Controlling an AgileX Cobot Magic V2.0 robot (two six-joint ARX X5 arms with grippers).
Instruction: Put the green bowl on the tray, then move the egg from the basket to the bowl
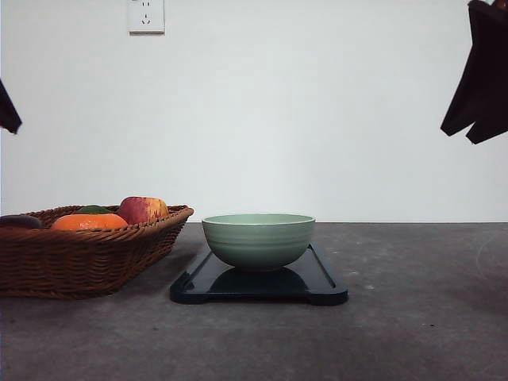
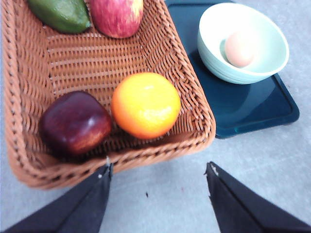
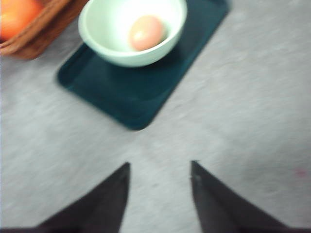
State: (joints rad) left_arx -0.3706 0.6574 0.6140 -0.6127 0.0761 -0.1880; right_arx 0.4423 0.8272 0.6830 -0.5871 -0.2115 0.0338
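Orange point(image 2: 146, 105) sat at about 3 o'clock from the dark red apple point(image 2: 74, 123) — the two just touching. Red-yellow apple point(image 2: 116, 16) was at 12 o'clock from the orange, green fruit point(image 2: 60, 14) at its 9. Wall socket point(image 1: 146, 15) hung on the white wall point(image 1: 317, 119) — grey table point(image 1: 397, 333) below.

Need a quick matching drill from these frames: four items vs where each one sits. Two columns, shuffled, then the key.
Items
1. egg
2. green bowl
3. orange
4. left gripper

Places
A. on the tray
B. in the basket, beside a dark red apple
C. inside the bowl
D. open and empty, above bare table just outside the basket's rim

Pairs: 1-C, 2-A, 3-B, 4-D
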